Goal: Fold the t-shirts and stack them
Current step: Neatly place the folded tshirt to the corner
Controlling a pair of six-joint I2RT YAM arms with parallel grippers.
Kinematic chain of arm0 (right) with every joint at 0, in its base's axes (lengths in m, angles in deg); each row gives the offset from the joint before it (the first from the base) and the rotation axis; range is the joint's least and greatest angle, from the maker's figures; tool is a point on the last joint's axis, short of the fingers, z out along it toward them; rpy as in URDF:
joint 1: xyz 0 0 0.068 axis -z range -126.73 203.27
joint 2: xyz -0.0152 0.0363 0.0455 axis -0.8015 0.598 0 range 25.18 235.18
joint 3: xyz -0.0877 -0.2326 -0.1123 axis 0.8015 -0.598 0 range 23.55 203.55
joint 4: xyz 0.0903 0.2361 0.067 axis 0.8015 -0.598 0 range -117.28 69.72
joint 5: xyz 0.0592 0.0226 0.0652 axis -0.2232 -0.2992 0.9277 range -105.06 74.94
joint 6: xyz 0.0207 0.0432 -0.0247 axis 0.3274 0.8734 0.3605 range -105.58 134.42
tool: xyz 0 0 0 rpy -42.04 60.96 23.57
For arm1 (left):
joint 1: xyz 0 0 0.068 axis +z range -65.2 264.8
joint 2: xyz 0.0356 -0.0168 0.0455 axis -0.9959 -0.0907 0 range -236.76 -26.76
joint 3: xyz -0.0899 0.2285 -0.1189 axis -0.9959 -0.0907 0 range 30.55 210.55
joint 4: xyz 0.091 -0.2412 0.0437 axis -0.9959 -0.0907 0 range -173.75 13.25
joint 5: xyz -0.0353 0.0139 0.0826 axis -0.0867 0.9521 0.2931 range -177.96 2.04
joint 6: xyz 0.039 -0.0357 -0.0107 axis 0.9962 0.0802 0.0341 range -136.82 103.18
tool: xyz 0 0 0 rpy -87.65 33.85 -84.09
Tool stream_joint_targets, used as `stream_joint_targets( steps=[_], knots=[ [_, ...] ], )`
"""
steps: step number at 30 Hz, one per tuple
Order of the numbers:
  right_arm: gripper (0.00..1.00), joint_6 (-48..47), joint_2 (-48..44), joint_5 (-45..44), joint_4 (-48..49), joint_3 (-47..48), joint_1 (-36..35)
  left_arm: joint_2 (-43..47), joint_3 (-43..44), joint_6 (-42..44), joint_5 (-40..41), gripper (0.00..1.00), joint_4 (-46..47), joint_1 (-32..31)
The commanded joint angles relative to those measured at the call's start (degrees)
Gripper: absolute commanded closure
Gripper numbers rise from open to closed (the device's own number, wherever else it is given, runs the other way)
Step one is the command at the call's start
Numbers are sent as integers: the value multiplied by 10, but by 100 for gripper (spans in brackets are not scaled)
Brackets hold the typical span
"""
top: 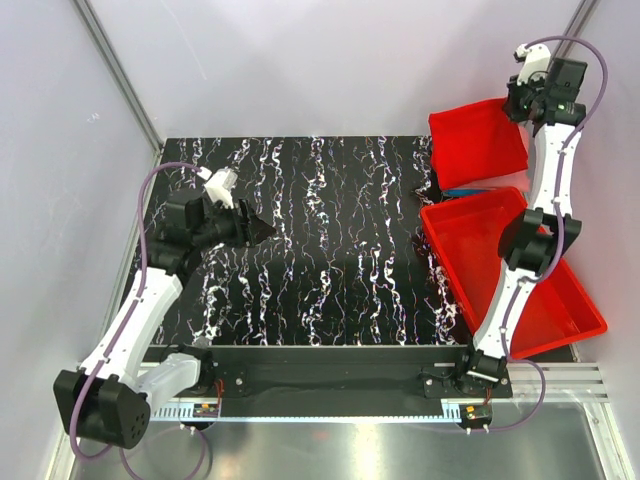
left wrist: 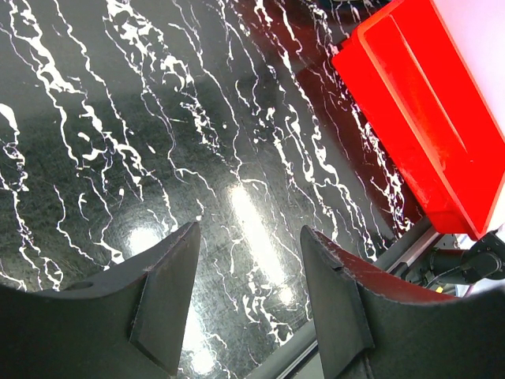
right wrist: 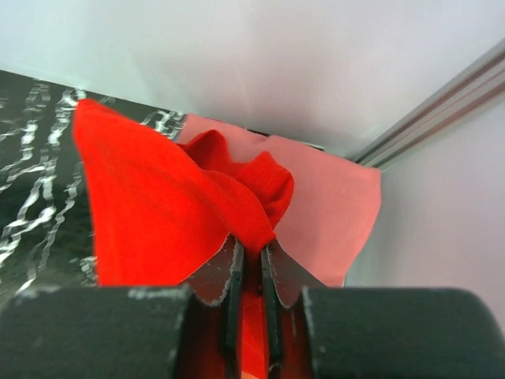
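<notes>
The right gripper (right wrist: 251, 251) has its two fingers pressed together on a bunch of the red t-shirt (right wrist: 150, 197) and holds it high, just beyond the far end of the red plastic bin (top: 592, 322). I think the height has a reason: the cloth is already folded and is being laid from above on the pile beyond the bin. Most of the shirt hangs between the bin and the back wall, not over the bin.

The left gripper (left wrist: 248, 230) hovers well apart from the bin, over the black marbled table, with its fingers apart and nothing between them. In my judgement it waits there idle while the right gripper lays the shirt down alone.

The bin is the only container. What shows of its inside is plain red plastic. I can make out no shirt in it, but the right arm covers a part. Between the bin's far end and the hanging shirt a thin blue strip (top: 462, 190) shows, perhaps another shirt. Behind the red cloth, in the wrist view, is a salmon-pink sheet (right wrist: 331, 205); I cannot tell if it is a shirt.
</notes>
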Motion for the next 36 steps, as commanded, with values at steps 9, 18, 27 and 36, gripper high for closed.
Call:
stream_joint_targets(
  steps=[9,18,27,36],
  knots=[
    [100,81,146,-9,126,127,49,-29,4,8,11,41,11,-1],
    [100,124,173,-10,185,129,60,-33,5,9,18,40,7,-1],
    [39,178,143,-92,232,101,61,-24,4,12,23,39,3,-1],
    [0,275,18,-45,186,17,59,6,2,12,16,36,8,-1]
  ],
)
